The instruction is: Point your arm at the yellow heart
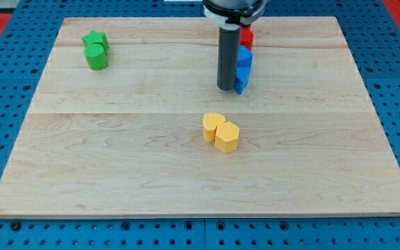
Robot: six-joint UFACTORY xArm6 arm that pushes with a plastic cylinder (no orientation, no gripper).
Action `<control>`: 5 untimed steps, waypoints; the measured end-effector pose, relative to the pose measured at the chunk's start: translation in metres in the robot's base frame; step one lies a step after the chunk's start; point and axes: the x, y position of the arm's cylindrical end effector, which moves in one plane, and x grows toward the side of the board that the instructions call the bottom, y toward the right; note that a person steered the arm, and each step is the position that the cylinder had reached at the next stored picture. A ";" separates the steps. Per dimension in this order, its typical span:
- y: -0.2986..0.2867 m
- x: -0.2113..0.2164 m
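Note:
A yellow heart (212, 126) lies near the board's middle, touching a yellow hexagon block (227, 137) at its lower right. My tip (226, 88) stands above them in the view, about a block's width short of the heart, at the left side of two blue blocks (243, 69). A red block (246, 36) sits just above the blue ones, partly hidden by the rod.
Two green blocks (96, 50) sit together at the view's upper left, a star shape above a cylinder. The wooden board (117, 153) lies on a blue pegboard surface.

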 end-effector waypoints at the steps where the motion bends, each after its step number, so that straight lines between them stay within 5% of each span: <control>1: 0.005 0.000; 3: -0.010 -0.001; 5: -0.120 0.046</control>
